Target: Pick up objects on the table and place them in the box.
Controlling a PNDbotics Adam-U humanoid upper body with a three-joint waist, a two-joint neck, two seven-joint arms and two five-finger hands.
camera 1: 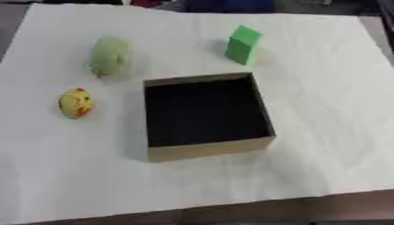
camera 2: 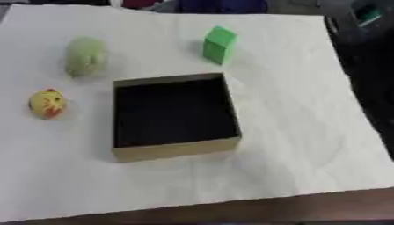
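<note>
An open brown cardboard box (camera 1: 209,151) with a dark inside stands in the middle of the white-covered table. A bright green block (camera 1: 243,45) stands upright behind the box, to its right. A pale green rounded object (camera 1: 110,56) lies at the back left. A small yellow rounded toy with red marks (camera 1: 76,103) lies left of the box. The box looks empty inside. Only my right hand shows, in part, at the right edge of the right eye view.
A white cloth (camera 1: 331,110) covers the table; its front edge shows the brown tabletop (camera 1: 323,211) beneath. Dark objects and a bit of teal (camera 2: 368,13) sit beyond the table's right edge.
</note>
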